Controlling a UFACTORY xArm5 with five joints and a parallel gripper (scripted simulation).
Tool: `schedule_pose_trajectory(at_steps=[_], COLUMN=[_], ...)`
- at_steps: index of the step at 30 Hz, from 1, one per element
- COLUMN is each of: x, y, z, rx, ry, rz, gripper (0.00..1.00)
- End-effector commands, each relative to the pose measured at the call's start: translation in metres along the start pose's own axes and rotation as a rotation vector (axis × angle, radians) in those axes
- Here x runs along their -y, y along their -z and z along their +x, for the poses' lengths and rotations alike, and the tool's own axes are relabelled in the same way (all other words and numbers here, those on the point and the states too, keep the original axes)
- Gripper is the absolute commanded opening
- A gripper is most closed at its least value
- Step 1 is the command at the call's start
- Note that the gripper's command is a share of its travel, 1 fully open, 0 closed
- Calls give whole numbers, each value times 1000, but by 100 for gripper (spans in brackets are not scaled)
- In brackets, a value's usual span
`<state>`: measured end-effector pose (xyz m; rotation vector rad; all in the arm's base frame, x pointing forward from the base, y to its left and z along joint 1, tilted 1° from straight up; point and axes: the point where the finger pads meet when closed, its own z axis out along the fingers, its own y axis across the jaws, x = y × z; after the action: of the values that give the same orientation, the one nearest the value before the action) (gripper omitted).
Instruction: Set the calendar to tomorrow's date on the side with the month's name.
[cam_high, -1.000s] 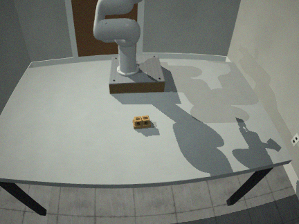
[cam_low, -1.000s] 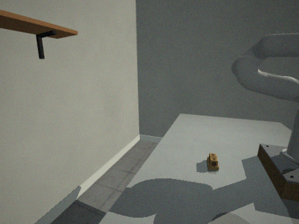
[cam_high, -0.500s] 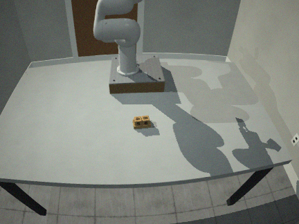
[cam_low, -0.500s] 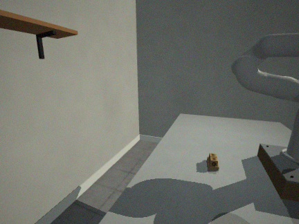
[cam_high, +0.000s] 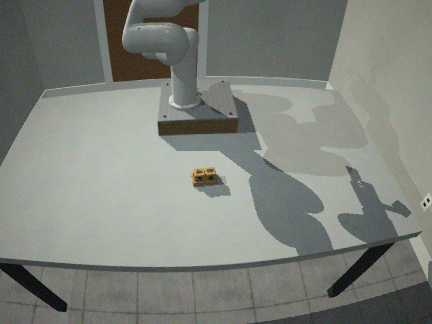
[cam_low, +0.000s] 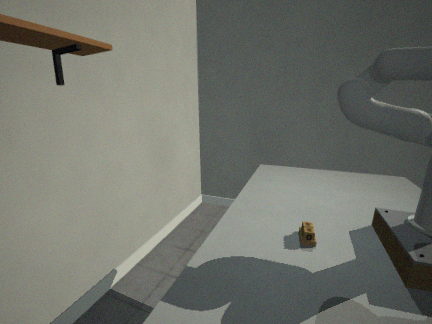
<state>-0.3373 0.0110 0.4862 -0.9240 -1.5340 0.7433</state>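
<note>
The small wooden calendar [cam_high: 205, 176] stands near the middle of the grey table, in front of the arm's base. Its two orange-brown cubes sit side by side in the tray, left cube [cam_high: 199, 176] and right cube [cam_high: 211, 175]. Dark digits show on their top and front faces, too small to read. The calendar also shows end-on in the exterior view [cam_low: 308, 234]. Only the arm's lower links [cam_high: 165, 40] are in view, and the arm rises out of the top of the picture. The gripper itself is out of both views; only its shadow falls on the table at the right.
The arm's base block [cam_high: 197, 111] stands at the back middle of the table. A wall runs along the table's right side. A wooden shelf [cam_low: 50, 40] hangs high on another wall.
</note>
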Motion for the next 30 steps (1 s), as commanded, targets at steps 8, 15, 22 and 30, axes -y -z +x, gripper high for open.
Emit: schedule_pose_trajectory(at_steps=[8, 15, 22, 30], x=[-71, -126, -170, -242], y=[-17, -12, 2, 41], z=[64, 108, 140, 184], rx=[-126, -175, -192, -182], ry=[176, 274, 333, 399], rz=[-246, -435, -581, -818], gripper=[100, 100, 100, 100])
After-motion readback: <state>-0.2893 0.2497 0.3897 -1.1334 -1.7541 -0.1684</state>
